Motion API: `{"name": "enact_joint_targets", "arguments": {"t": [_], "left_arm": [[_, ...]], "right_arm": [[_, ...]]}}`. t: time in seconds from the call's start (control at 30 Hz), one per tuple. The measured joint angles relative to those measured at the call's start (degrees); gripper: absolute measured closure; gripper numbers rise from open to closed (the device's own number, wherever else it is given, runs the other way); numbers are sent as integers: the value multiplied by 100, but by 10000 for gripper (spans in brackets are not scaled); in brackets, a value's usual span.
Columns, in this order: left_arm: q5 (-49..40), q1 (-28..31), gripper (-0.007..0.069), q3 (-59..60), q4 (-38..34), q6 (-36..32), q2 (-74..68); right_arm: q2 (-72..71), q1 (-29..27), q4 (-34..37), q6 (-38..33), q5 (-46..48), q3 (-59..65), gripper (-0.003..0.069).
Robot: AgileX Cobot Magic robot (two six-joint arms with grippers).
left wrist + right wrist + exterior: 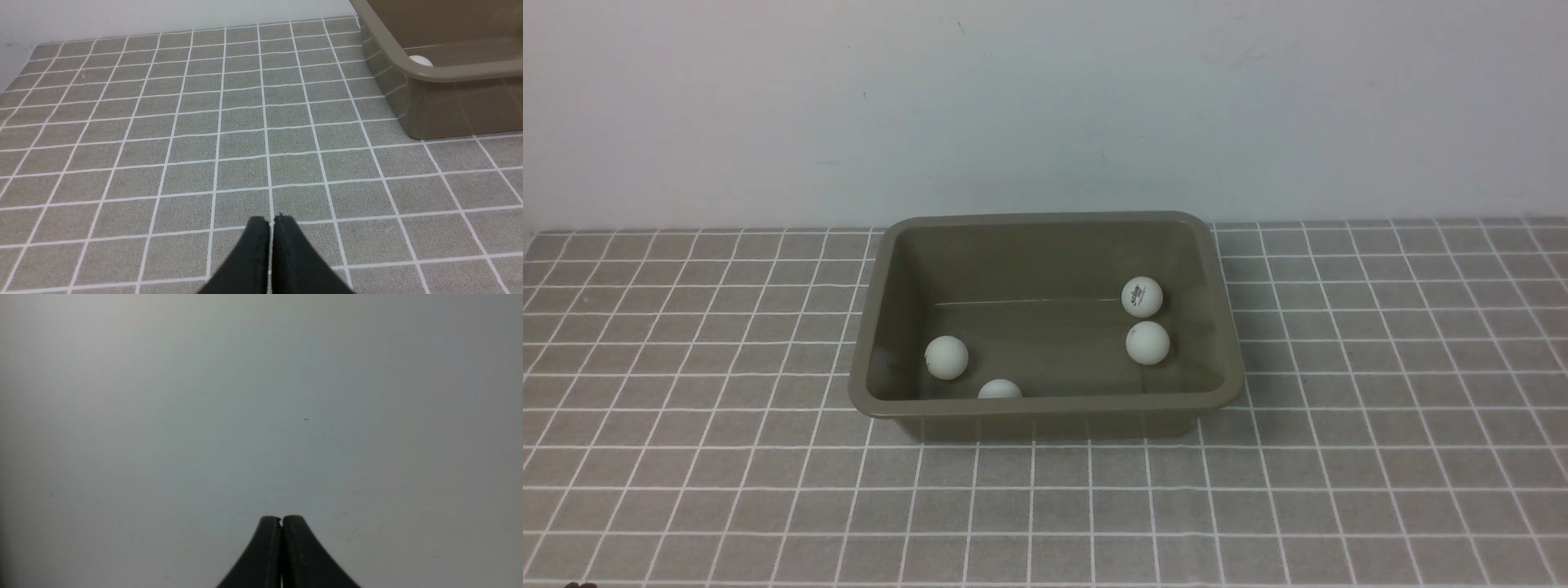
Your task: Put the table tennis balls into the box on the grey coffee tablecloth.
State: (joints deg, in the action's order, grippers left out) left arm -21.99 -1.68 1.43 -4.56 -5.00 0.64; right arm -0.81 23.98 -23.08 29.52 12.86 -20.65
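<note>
The olive-brown box [1045,407] stands on the grey coffee tablecloth [686,490] in the middle of the front view. Several white table tennis balls lie inside it: one at the near left [946,357], one half hidden behind the near rim [1000,389], one with a dark logo at the far right [1142,296] and one just in front of it [1147,342]. Neither arm shows in the front view. My left gripper [271,222] is shut and empty over the bare cloth, left of the box [441,73]; one ball [421,60] peeks over its rim. My right gripper [281,519] is shut and empty, facing the plain wall.
A pale grey wall [1045,106] rises right behind the box and closes the far edge of the cloth. Gridded cloth stretches to the left, right and front of the box.
</note>
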Motion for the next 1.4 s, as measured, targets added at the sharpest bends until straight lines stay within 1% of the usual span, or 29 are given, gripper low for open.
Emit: {"name": "enact_joint_targets", "arguments": {"t": [0.1,0.17,0.23,0.3,0.33,0.4,0.43,0.53,0.63,0.67,0.83,1.27,1.4], "left_arm": [[0,0,629,0,0,0,0],[0,0,629,0,0,0,0],[0,0,629,0,0,0,0],[0,0,629,0,0,0,0],[0,0,629,0,0,0,0],[0,0,629,0,0,0,0],[0,0,629,0,0,0,0],[0,0,629,0,6,0,0],[0,0,629,0,6,0,0],[0,0,629,0,6,0,0],[0,0,629,0,6,0,0],[0,0,629,0,11,0,0],[0,0,629,0,11,0,0]], "right_arm": [[0,0,1209,-1357,-190,158,672],[0,0,1785,-1961,-209,254,672],[0,0,2058,-2315,-203,374,672],[0,-8,2112,-2459,-174,513,672],[0,-53,2112,-2513,-116,624,672],[0,-377,2056,-2562,84,874,672],[0,-582,2048,-2562,200,961,672],[0,-1457,2048,-2579,635,1552,672],[0,-1968,2048,-2578,767,2065,672],[0,-2036,2048,-2578,796,2151,672],[6,-2161,2048,-2578,854,2195,672],[6,-2167,2048,-2578,858,2195,672],[6,-2167,2048,-2686,860,2195,672]]}}
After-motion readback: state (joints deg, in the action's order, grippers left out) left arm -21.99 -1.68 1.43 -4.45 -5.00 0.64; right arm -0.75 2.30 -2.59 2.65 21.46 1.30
